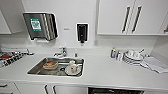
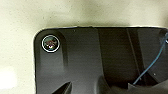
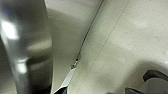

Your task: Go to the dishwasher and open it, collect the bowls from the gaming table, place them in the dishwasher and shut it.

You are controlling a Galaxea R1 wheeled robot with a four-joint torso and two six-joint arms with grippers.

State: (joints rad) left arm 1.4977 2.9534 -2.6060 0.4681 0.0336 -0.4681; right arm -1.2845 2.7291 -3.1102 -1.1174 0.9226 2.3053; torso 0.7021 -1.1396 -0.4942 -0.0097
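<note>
Neither tool's state can be told. The left wrist view shows the robot's own dark plate over pale speckled floor; the right wrist view shows a rounded, shiny metal bar close by, with floor and a thin seam line beside it. That bar may be the handle of the dishwasher, but I cannot be sure.

In the head view the robot faces a white kitchen surface [image 1: 105, 72]. At the lower edge of that view, just under the surface's front lip and right of the sink cabinet doors, a dark strip [image 1: 115, 91] marks the top of what I take to be the dishwasher. It is cut off by the frame, so door, handle and whether it is ajar are hard to make out.

The step in hand looks like reaching and opening the dishwasher. To do it well, the robot should stand squarely before that dark strip with room for the door to swing down, bend low enough to see the handle, and grip it centrally.

The sink [image 1: 37, 70] holds a cup, a plate and an orange-brown item. Stacked dishes [image 1: 133, 58] and bottles sit near the right wall. A paper towel dispenser [image 1: 40, 26] and a soap dispenser [image 1: 82, 32] hang on the wall.
</note>
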